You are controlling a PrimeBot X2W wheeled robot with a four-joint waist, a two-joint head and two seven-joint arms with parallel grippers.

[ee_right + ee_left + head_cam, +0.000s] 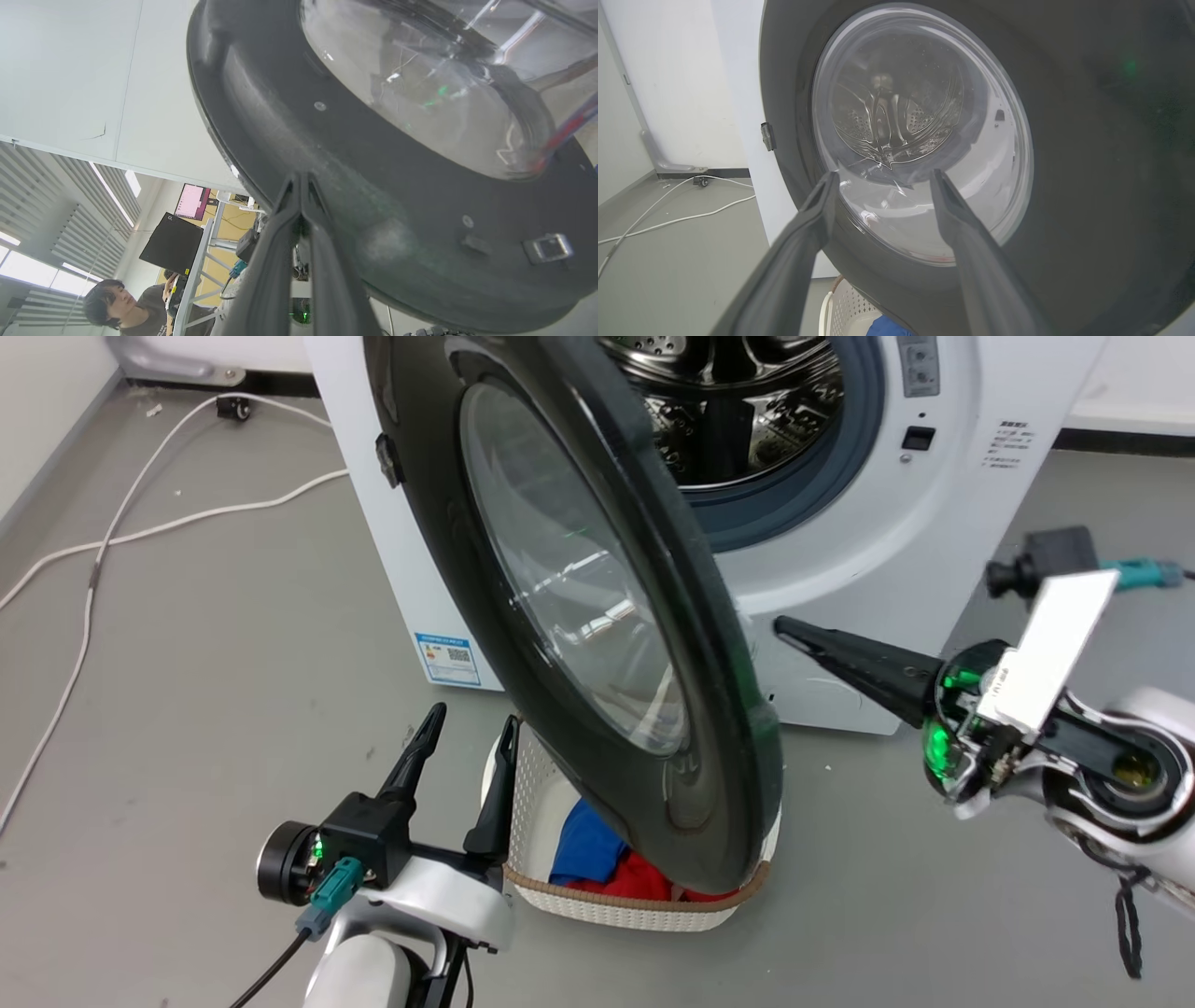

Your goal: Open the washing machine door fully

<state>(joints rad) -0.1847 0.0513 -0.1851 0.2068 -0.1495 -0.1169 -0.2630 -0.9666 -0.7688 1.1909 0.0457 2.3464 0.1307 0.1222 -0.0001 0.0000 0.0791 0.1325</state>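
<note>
- Clearly ajar, the washing machine door (569, 579) stands swung partway out from the washing machine (840, 569), its hinge (387, 457) at the far edge and its free edge nearest the head camera.
- Behind the door, the opening shows the grey rubber ring (845, 457) and the perforated steel drum (738, 411).
- Right gripper (782, 628): the fingers are pressed together with nothing between them. The tip sits at the inner side of the door, by its free edge. In the right wrist view the closed tip (301, 179) lies right at the door's black inner rim, with a small metal latch (546, 247) further along that rim. Whether the tip touches the rim I cannot tell.
- Left gripper (471, 721): the fingers are spread wide and hold nothing. It is in front of the door's outer face. In the left wrist view the fingertips (831, 179) line up with the lower part of the glass window (920, 130); contact cannot be judged.
- Under the door's lower edge stands a white perforated basket (635, 915) holding blue cloth (583, 849) and red cloth (644, 877).
- Just behind the door's lower rim, a blue label sticker (446, 658) is on the machine's front.
- Well apart from the door, on its hinge side, white cables (187, 513) lie on the grey floor.
</note>
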